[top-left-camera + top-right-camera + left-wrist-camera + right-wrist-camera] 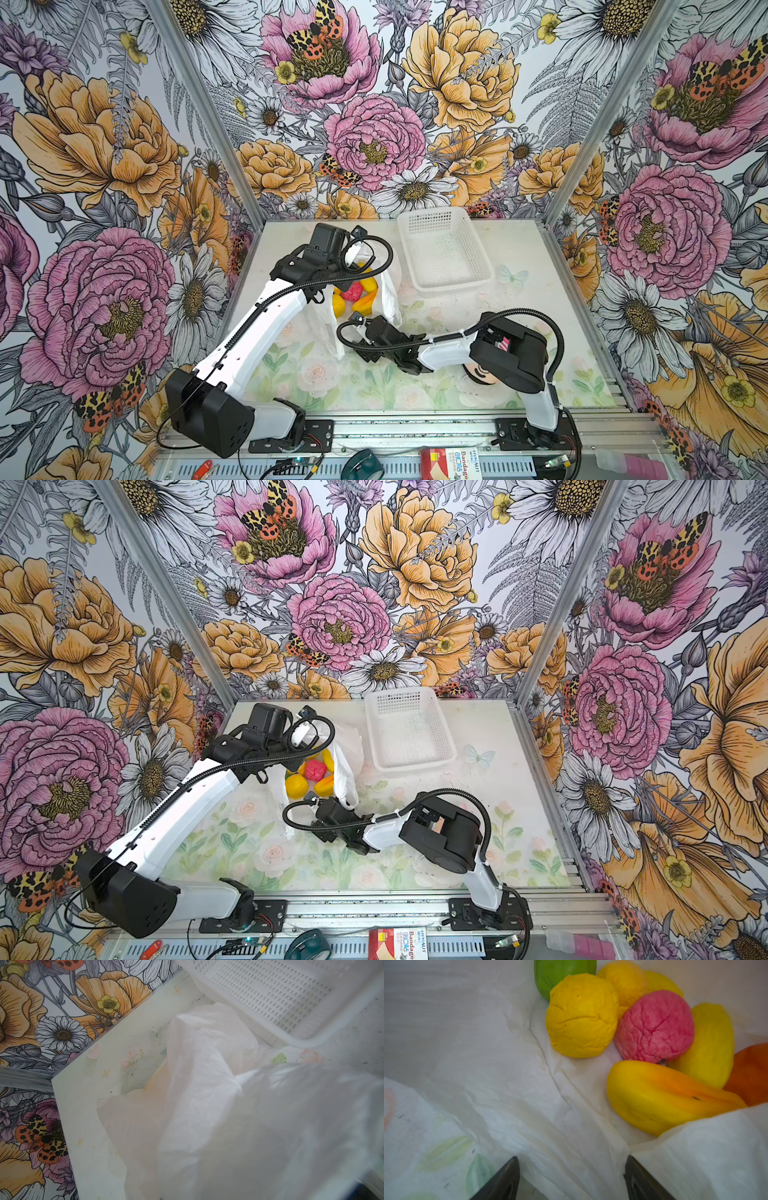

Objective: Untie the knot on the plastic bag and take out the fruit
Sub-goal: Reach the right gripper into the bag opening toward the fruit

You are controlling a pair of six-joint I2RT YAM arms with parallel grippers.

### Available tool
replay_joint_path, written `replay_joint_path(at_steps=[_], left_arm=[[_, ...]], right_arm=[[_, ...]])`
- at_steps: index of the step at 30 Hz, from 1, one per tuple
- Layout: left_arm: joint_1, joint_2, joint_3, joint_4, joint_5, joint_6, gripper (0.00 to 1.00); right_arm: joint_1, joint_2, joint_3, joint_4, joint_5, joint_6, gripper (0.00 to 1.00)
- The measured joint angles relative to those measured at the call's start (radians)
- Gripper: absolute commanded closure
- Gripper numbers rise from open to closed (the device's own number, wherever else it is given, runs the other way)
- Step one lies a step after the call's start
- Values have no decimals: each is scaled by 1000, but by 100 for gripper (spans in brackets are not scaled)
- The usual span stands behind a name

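Note:
The plastic bag [384,291] lies with its mouth wide open, at the middle left of the table in both top views. No knot shows. Inside sits the fruit: a lumpy yellow one [581,1016], a pink-red one [656,1026], a green one [560,974], an orange one [753,1072] and a yellow-orange one [660,1095]. My right gripper [572,1157] is open at the bag's mouth, its jaws wide over the crinkled film and short of the fruit. My left wrist [328,245] hangs over the bag's far side. White film covers its jaws, which are shut on the bag.
A white perforated basket [457,286] stands behind and right of the bag, nothing in it. A doll's head [482,372] shows under my right arm. A bandage box [446,463] and a tape roll [361,467] lie on the front rail.

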Motion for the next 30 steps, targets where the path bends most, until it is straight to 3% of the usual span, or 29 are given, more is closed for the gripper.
replay_joint_path(at_steps=[9,18,30], left_arm=[[0,0,0,0,0,0,100],[6,0,0,2,1,0,100],[6,0,0,3,12,0,100]], right_arm=[[-12,-127,37,59,34,97,21],[-50,102,223,101,14,152,3],[-71,315,461,102,-70,153,1]])
